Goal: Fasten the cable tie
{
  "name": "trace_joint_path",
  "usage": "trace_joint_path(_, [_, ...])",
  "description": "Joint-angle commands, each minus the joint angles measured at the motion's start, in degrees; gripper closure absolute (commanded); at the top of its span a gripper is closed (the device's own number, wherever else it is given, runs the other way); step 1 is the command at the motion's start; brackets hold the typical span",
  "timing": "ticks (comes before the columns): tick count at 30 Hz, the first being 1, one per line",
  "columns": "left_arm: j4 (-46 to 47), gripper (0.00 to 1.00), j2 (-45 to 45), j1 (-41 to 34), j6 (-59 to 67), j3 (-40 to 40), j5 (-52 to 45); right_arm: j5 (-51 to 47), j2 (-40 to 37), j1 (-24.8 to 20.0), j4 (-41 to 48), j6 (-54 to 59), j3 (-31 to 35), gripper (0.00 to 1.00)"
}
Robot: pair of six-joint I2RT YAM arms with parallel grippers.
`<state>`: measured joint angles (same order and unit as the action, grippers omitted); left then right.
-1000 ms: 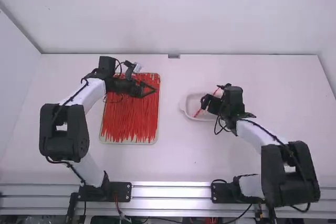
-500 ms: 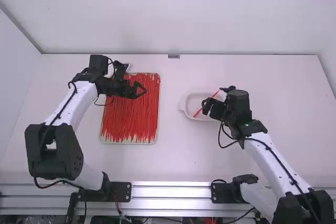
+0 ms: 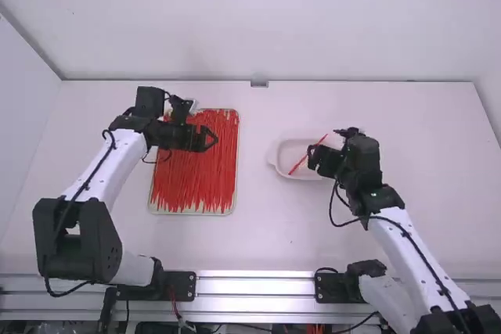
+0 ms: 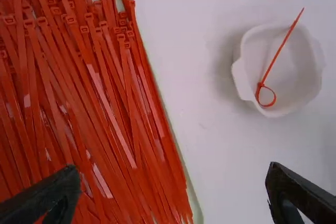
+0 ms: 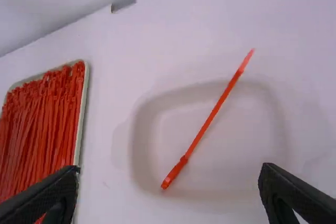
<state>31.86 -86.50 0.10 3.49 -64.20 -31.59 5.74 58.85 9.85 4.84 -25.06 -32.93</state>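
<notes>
White tabletop (image 3: pixel 391 115) carries everything. Over it the left gripper (image 3: pixel 210 138) hangs with its fingers spread wide and nothing between them, above the 12 o'clock end of a heap of loose red ties (image 3: pixel 196 174) lying lengthwise on a flat tray (image 3: pixel 232 193). Likewise spread wide and empty, the right gripper (image 3: pixel 313 159) sits at 3 o'clock of a white bowl (image 3: pixel 279 163). Inside the bowl lies one red cable tie (image 3: pixel 304 157) closed into a small loop, its tail slanting over the rim toward 1 o'clock. That bowl stands at 3 o'clock of the tray, apart from it
</notes>
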Motion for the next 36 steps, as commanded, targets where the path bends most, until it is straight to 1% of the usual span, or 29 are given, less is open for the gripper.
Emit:
trace_joint_path(1, [-1.0,0.11,3.6,-0.1,-2.9,1.9,2.6,-3.4,-2.4,-1.9,-1.3,3.2,2.5,0.12])
trace_joint_path(5, [-4.2,0.17,6.7,-0.1,-3.5,5.0,5.7,-5.7,-6.0,-5.5,-4.8,6.8,6.1,0.19])
trace_joint_path(9, [-7.7,0.23,10.2,-0.1,-3.5,8.6,9.3,-5.7,-10.2,-9.7,-4.8,11.0,10.3,0.26])
trace_joint_path(20, [-19.9,0.44,22.4,-0.1,-3.5,20.8,21.5,-5.7,-24.0,-9.8,-4.8,24.8,24.1,0.50])
trace_joint_path(27, [-28.9,0.60,31.5,-0.1,-3.5,29.8,30.5,-5.7,-32.9,-9.8,-4.8,25.1,32.9,0.66])
trace_joint_path(29, [-31.9,0.65,34.4,-0.1,-3.5,32.7,31.6,-5.7,-35.5,-9.8,-4.8,25.1,32.9,0.70])
trace_joint_path(34, [-31.9,0.75,40.2,-0.1,-3.5,38.6,31.6,-5.7,-40.4,-9.8,-4.8,25.1,32.9,0.79])
trace_joint_path(36, [-31.9,0.81,43.4,-0.1,-3.5,41.8,31.6,-5.7,-43.0,-9.8,-4.8,25.1,32.9,0.83])
